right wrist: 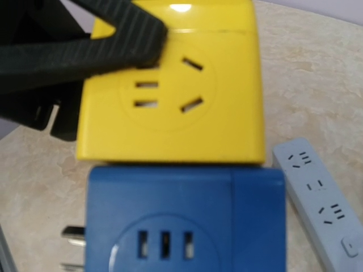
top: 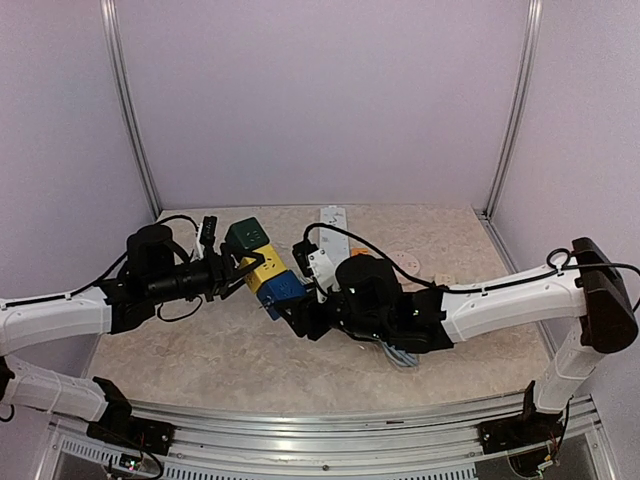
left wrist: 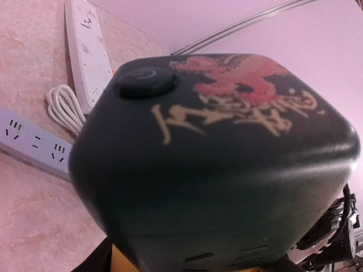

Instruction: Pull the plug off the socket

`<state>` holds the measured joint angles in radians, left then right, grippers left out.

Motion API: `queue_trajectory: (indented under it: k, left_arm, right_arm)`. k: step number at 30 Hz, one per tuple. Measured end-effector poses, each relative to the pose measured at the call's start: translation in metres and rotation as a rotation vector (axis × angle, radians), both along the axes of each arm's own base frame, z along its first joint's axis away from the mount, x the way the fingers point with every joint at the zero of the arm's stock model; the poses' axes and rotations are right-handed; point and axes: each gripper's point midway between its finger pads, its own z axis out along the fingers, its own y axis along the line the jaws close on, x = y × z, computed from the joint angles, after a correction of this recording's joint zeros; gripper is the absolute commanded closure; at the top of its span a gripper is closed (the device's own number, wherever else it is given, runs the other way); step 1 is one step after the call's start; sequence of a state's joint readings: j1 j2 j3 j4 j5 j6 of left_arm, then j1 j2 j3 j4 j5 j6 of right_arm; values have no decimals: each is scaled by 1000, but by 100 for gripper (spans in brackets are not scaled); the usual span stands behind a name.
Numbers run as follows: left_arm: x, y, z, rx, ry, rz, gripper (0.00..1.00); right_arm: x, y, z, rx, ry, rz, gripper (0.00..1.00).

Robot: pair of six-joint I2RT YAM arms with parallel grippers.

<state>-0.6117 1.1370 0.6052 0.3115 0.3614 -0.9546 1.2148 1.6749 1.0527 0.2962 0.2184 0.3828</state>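
A chain of three plastic socket cubes was held above the beige marbled counter [top: 200, 360], between the two arms. The dark green cube [top: 248, 236], printed with a red dragon and gold lettering, was at the left end. The yellow cube [top: 265, 266] was in the middle and the blue cube [top: 283, 290] at the right end. Each cube was pressed flush against its neighbour, and only a thin seam was seen between yellow and blue in the right wrist view.

The left jaws were closed partway on the yellow cube, and one ribbed black finger [right wrist: 113, 45] was laid across its socket face. The right jaws were set about the blue cube from the other side, also at a middling width. That grip was judged from the top view alone, since the fingers were not shown in the right wrist view.

Bare metal prongs [right wrist: 74, 233] were seen projecting from the side of the blue cube. Whether a plug was still seated between yellow and blue could not be told.

A round black button [left wrist: 146, 82] was seen on the green cube. On the counter beyond lay a white power strip [left wrist: 88, 51], a coiled white cable [left wrist: 65, 107] just beside it, and a pale blue power strip [left wrist: 34, 141] nearer.
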Motion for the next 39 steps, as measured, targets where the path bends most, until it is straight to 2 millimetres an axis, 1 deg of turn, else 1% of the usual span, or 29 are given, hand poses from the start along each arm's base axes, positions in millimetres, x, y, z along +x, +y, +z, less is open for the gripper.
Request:
queue_trajectory:
  k: [5, 14, 20, 30, 39]
  left_arm:
    - [-2, 2, 5, -12, -4, 9, 64]
    - [-2, 2, 4, -12, 1, 8, 64]
    - [-2, 2, 3, -8, 0, 7, 64]
    - [-7, -1, 3, -9, 5, -21, 64]
    - [-8, -1, 3, -11, 7, -26, 65]
  right_arm:
    - [1, 1, 5, 4, 24, -33, 100]
    - [1, 0, 5, -1, 40, -48, 100]
    - [-3, 2, 4, -1, 12, -4, 100]
    - [-6, -5, 6, -10, -67, 76, 100]
    - [-4, -7, 7, -14, -81, 78, 100]
